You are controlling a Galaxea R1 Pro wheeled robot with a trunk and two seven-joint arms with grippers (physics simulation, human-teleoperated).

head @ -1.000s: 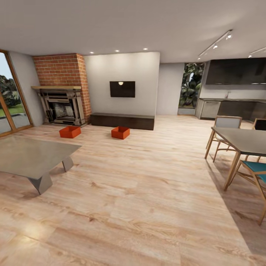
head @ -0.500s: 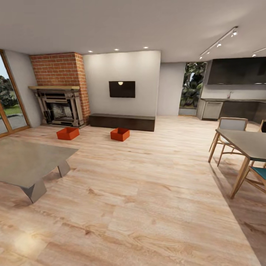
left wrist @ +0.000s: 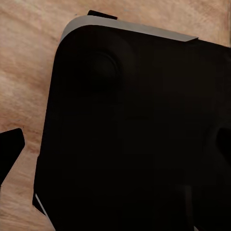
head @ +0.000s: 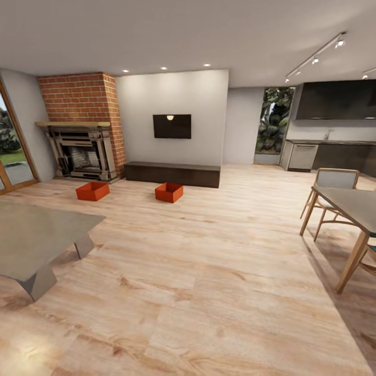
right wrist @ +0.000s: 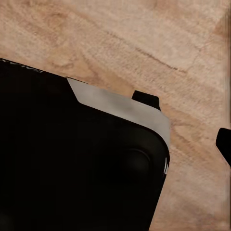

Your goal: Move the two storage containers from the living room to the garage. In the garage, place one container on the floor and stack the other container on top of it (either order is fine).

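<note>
Head view: the two storage containers sit on the living room's wood-plank floor (head: 209, 271), one (head: 93, 191) before the brick fireplace (head: 79, 149), the other (head: 169, 192) just before the long dark cabinet (head: 172, 173), well apart from the robot. A grey low table (head: 36, 235) stands near left; steer right of it, then square up to one bin.
Left wrist view: dark robot base (left wrist: 134, 134) over planks; whether the gripper is spread or clenched, I cannot tell.
Right wrist view: likewise

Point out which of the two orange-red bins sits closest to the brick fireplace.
The orange-red rectangular bin by the hearth; the other orange-red bin sits before the long dark cabinet.
</note>
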